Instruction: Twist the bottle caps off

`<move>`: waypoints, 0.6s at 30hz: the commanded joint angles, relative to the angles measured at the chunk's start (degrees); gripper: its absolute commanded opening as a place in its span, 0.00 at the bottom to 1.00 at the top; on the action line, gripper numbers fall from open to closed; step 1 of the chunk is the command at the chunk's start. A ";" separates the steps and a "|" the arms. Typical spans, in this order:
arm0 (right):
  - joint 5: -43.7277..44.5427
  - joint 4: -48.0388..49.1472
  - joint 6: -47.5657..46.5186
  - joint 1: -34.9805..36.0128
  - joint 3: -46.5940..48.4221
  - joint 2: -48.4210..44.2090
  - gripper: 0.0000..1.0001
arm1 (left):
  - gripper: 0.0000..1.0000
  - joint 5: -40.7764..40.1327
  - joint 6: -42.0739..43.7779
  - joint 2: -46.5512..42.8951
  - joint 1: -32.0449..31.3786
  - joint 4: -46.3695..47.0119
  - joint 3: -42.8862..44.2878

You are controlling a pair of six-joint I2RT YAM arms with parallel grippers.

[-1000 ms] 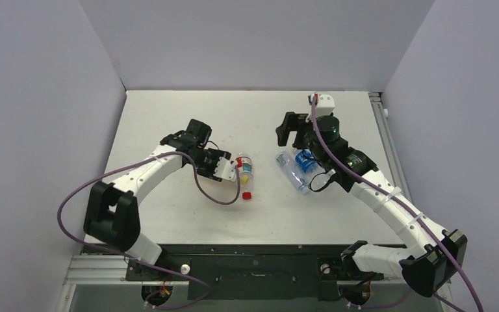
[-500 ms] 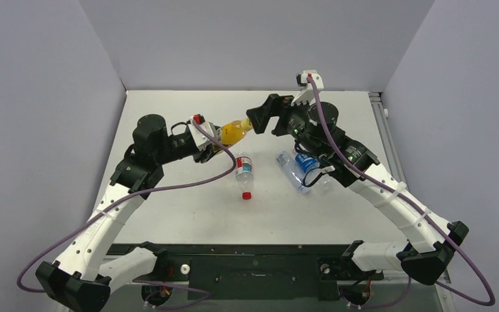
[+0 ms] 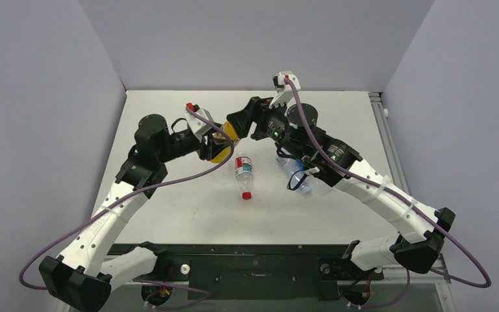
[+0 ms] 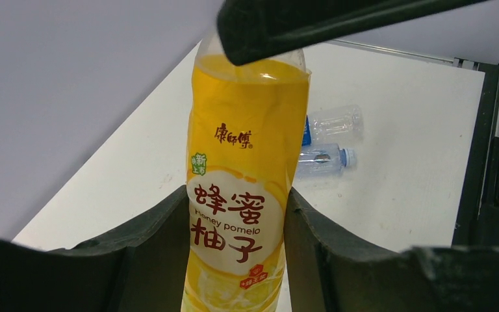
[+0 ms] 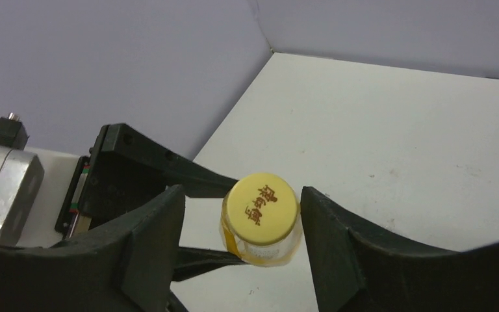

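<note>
Right tool has moved astride yellow cap of "Honey pomelo" bottle.

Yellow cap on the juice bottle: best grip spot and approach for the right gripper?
Grip the yellow cap by its round side wall, fingers on opposite sides, coming end-on along the axis of the juice bottle. The left gripper clamps its body, leaving the cap end free, and the right gripper faces the cap's top.

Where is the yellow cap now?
In the right wrist view, the yellow cap tops the juice bottle held by the left claw, between the right claw's fingers, above the table.
</note>
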 commanded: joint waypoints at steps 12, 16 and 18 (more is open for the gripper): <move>4.86 -6.29 -2.49 3.77 11.34 7.33 0.00 | 0.74 0.38 -7.88 -3.42 -0.30 5.71 -0.85; 5.97 -6.59 -3.12 4.02 11.01 6.56 0.00 | 0.97 0.33 -9.78 -2.95 -0.30 3.79 -0.45; 6.28 -6.68 -3.33 4.08 10.73 6.32 0.00 | 0.97 0.46 -9.89 -2.85 -0.30 3.19 -0.35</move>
